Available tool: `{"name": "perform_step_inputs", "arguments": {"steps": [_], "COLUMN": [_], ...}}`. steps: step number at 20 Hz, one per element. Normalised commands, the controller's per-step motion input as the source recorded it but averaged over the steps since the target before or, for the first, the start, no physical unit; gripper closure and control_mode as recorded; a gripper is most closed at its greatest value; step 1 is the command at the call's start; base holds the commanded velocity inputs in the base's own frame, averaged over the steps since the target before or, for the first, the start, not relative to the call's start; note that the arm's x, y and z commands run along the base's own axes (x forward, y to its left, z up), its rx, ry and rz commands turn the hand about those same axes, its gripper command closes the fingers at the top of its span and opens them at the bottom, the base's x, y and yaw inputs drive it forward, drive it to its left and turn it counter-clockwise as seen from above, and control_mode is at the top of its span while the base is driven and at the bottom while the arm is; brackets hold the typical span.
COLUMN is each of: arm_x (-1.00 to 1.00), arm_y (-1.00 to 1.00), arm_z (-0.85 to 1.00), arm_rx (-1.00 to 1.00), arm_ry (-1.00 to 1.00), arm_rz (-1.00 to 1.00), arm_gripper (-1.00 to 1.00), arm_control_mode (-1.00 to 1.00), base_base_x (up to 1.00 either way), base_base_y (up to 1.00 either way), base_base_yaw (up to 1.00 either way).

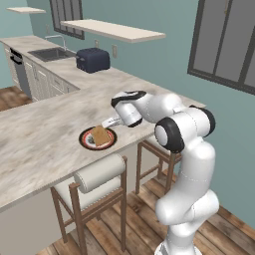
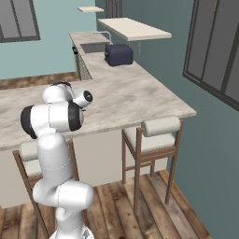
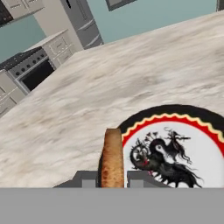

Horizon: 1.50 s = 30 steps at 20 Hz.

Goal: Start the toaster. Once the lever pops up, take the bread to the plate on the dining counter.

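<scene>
With the bread (image 3: 113, 157) clamped edge-on between the closed gripper (image 3: 112, 178) tips over the near rim of the plate (image 3: 175, 114) on the dining counter (image 1: 45, 129), it should be lowered toward the plate's centre before release.

Your arm (image 1: 187, 164) is built of glossy white, rounded segments, fat and tubular, swelling at each bend like stacked capsules. At your three o'clock in the left base view sits a round white joint cap (ringed in dark trim), with another black band toward eleven o'clock.
</scene>
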Motion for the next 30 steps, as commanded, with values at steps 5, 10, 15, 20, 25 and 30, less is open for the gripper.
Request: {"name": "perform_step_inputs", "arguments": {"steps": [5,10,15,20,25,30], "arm_x": [0.14,0.10,0.03,0.00,0.00,0.00], "arm_y": [0.06,0.03,0.00,0.00,0.00,0.00], "arm_z": [-0.12,-0.08,-0.01,0.00,0.00,0.00], "arm_rx": [0.00,0.00,0.00,0.00,0.00,0.00], "arm_ry": [0.00,0.00,0.00,-0.02,-0.02,-0.03], "arm_rz": [-0.01,-0.01,-0.01,-0.01,-0.01,-0.03], "arm_gripper": [1.00,1.00,-1.00,-1.00,-1.00,-1.00], "arm_control_mode": [-1.00,-1.00,-1.00,-1.00,-1.00,-1.00], "base_base_x": [0.00,0.00,0.00,0.00,0.00,0.00], "base_base_y": [0.00,0.00,0.00,0.00,0.00,0.00], "base_base_yaw": [0.00,0.00,0.00,0.00,0.00,0.00]}}
